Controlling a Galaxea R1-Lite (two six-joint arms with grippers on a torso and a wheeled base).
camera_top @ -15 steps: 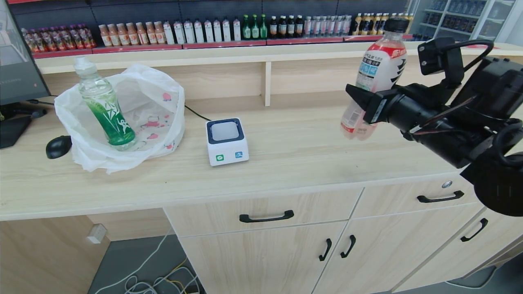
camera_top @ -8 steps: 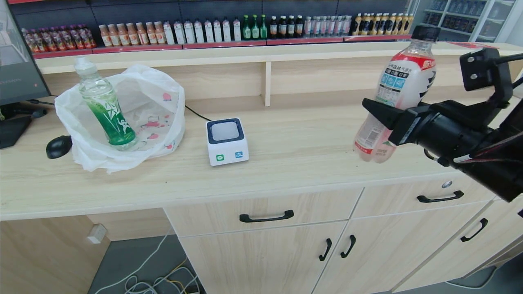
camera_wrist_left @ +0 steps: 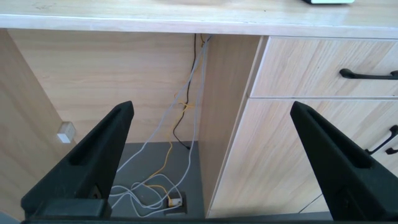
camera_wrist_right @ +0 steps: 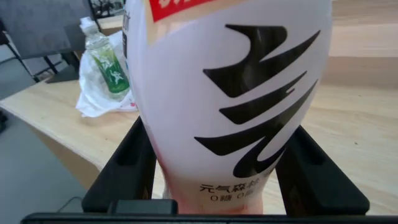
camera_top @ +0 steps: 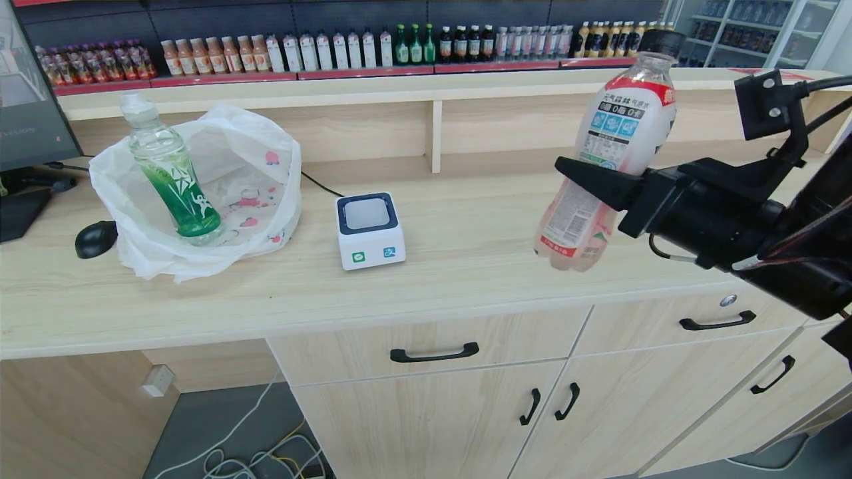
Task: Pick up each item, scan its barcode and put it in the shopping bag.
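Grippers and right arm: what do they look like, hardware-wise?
The right gripper has black, flat wedge fingers tapering to the tips, on a black cylindrical wrist. Above it sits a black bracket with silver screws, trailing a black cable; thin red wires run along the arm. The left gripper has the same black tapered fingers.

Bright, even overhead light is flooding the counter [camera_top: 466, 266] in the head view. Shadows are falling soft and short beside the shopping bag [camera_top: 266, 173] and the scanner [camera_top: 370, 229]. The scanner's top window is glowing pale, and small highlights are glinting off the green bottle [camera_top: 166, 166]. The open space under the counter [camera_top: 200, 426] is sitting dimmer. Wide-angle distortion is bowing the counter's front edge and tilting the far-right shelving [camera_top: 745, 30]. In the right wrist view the pink bottle [camera_wrist_right: 230, 93] is bulging close to the lens. In the left wrist view the left gripper [camera_wrist_left: 211, 162] fingers are reading as dark, flat silhouettes against pale wood.
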